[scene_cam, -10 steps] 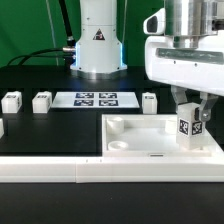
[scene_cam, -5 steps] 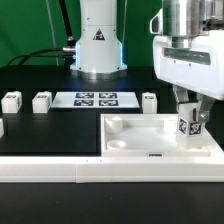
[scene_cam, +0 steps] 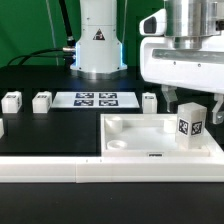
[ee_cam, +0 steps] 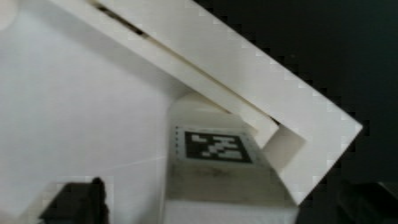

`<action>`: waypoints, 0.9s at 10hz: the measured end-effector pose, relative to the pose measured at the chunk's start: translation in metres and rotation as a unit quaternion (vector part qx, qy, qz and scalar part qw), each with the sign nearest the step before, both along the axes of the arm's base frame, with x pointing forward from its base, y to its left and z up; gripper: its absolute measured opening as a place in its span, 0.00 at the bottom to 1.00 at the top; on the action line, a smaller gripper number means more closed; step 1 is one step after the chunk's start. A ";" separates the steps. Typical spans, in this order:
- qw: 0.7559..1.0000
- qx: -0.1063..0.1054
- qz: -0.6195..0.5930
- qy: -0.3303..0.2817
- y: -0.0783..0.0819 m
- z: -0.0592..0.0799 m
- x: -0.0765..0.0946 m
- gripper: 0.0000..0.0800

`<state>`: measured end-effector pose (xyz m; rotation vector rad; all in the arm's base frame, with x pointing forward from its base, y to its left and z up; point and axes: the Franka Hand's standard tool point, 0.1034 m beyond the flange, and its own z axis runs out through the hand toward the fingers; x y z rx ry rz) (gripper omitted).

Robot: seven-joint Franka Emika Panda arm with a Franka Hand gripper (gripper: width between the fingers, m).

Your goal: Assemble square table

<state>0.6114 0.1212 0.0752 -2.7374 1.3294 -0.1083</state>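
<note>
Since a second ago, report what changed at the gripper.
The gripper opened and let go of the leg, which now stands free and upright in the table top's corner. The table top, the loose legs and the marker board stayed put.

- The tabletop (scene_cam: 135,140) is laid at the exterior view's right, just behind the border rail (scene_cam: 50,170).
- An upright leg (scene_cam: 190,126) is stood in its near right corner.
- Farther back, the marker board (scene_cam: 95,99) is flanked by an outer leg (scene_cam: 11,100) and an inner leg (scene_cam: 41,101) at the left, and a third leg (scene_cam: 149,101) at the right.
</note>
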 end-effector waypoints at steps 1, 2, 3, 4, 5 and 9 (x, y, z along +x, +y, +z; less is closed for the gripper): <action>0.999 -0.004 0.035 -0.002 0.000 0.000 0.000 0.81; 0.996 -0.010 0.094 -0.005 0.000 0.000 0.000 0.81; 0.991 -0.014 0.132 -0.007 -0.001 0.000 0.000 0.81; 0.987 -0.017 0.162 -0.009 -0.001 0.000 0.000 0.81; 0.978 -0.022 0.206 -0.012 -0.001 0.000 0.001 0.81; 0.943 -0.037 0.330 -0.020 -0.003 0.000 0.002 0.81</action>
